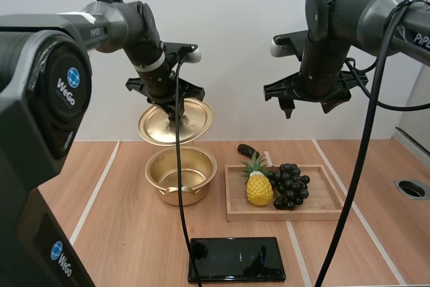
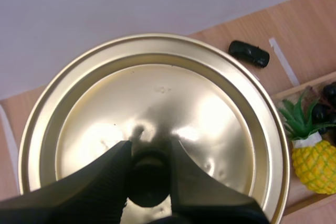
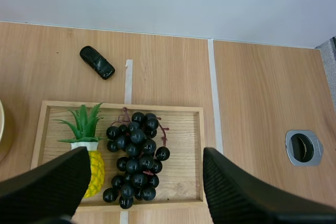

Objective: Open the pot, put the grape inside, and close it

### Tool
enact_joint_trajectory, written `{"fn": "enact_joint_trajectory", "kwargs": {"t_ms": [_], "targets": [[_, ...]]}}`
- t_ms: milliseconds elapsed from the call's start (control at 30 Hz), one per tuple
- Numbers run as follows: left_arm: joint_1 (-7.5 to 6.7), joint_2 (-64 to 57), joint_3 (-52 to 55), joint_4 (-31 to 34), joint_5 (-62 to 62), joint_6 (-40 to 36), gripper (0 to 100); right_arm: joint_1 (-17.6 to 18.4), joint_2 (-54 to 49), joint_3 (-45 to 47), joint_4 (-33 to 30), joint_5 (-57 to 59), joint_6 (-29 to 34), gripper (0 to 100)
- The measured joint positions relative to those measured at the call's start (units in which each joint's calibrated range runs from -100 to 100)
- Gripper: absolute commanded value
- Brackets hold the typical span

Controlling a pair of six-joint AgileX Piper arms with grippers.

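Brass-coloured and tilted, the lid (image 1: 175,121) hangs in the high view above and slightly behind the open pot (image 1: 181,175). The left pincer (image 1: 176,113) holds it there, apparently to leave the pot's mouth clear. The right pincer (image 1: 312,105) hovers high over the wooden tray (image 1: 316,210), which lies on the counter (image 1: 376,233) just right of the pot. On the tray, a toy pineapple (image 1: 259,186) lies between the pot and the bunch of grapes (image 1: 289,185). A dark phone (image 1: 236,258) lies nearer the arms' bases, well clear of the work.

From the left wrist, the left pincer (image 2: 149,153) has its two fingers closed on the lid's dark knob (image 2: 148,179), with the lid (image 2: 157,93) spread beneath them. A small black toy car (image 2: 249,53) lies on the counter beyond the rim.

From the right wrist, the right pincer (image 3: 144,153) has its fingers spread wide and holds nothing. They straddle the grapes (image 3: 135,145) from above, so a straight descent looks like the likely next move. The pineapple (image 3: 92,166) sits close beside the bunch, and the left-hand finger may brush it.
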Motion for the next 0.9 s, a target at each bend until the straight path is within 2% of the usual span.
{"fn": "enact_joint_trajectory", "kwargs": {"t_ms": [200, 533, 900], "targets": [[0.0, -7.73, -2.82, 0.78, 0.57, -1.29, 0, 0.0, 0.0, 0.0, 0.0, 0.0, 0.0, 100], [0.0, -18.92, -8.53, 8.15, -1.52, -5.37, 0, 0.0, 0.0, 0.0, 0.0, 0.0, 0.0, 100], [0.0, -28.28, -14.52, 9.87, -2.9, -11.91, 0, 0.0, 0.0, 0.0, 2.9, 0.0, 0.0, 100]]}}
